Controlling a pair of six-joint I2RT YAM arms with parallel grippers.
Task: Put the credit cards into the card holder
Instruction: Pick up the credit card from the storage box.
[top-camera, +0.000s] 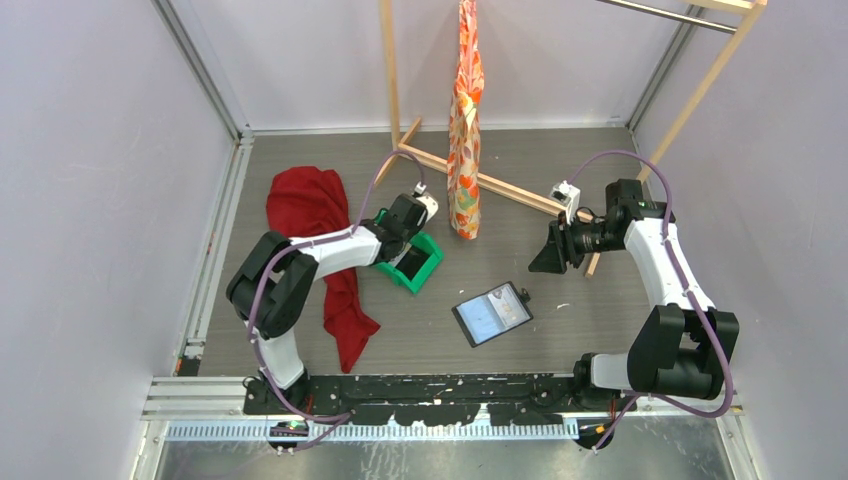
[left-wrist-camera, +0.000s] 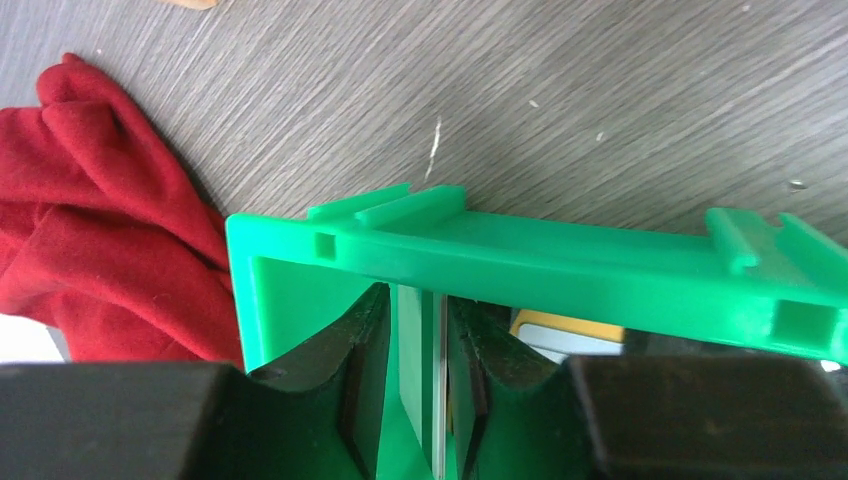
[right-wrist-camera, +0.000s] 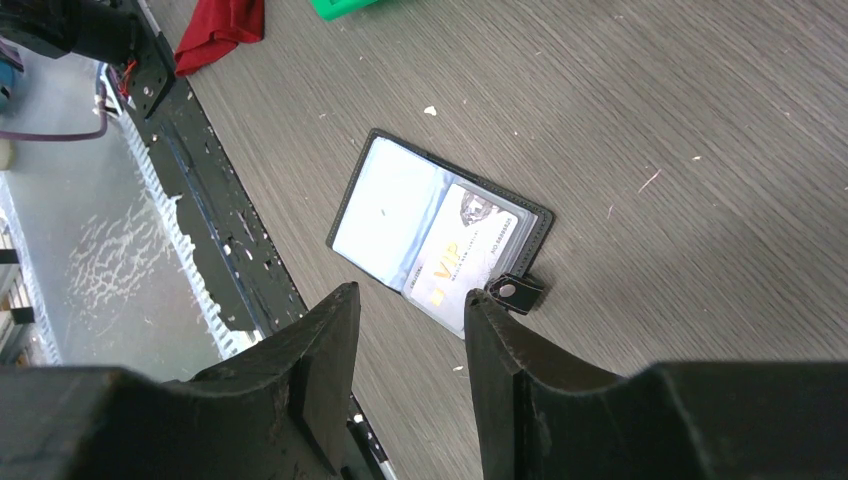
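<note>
My left gripper (left-wrist-camera: 420, 298) reaches down into the green tray (left-wrist-camera: 560, 265), its jaws open on either side of a thin credit card (left-wrist-camera: 440, 400) standing on edge; the right pad is close to it and a gap shows on the left. An orange-yellow card (left-wrist-camera: 565, 325) lies deeper in the tray. The black card holder (top-camera: 492, 313) lies open and flat mid-table with a whitish card (right-wrist-camera: 470, 250) in its right pocket and its snap tab (right-wrist-camera: 515, 292) beside it. My right gripper (right-wrist-camera: 410, 295) hovers open and empty off the holder's far right corner.
A red cloth (top-camera: 310, 205) lies left of the tray (top-camera: 425, 265) and under the left arm. A wooden rack (top-camera: 500, 188) with a hanging orange patterned cloth (top-camera: 465, 130) stands behind. The arms' base rail (right-wrist-camera: 215, 240) runs close to the holder.
</note>
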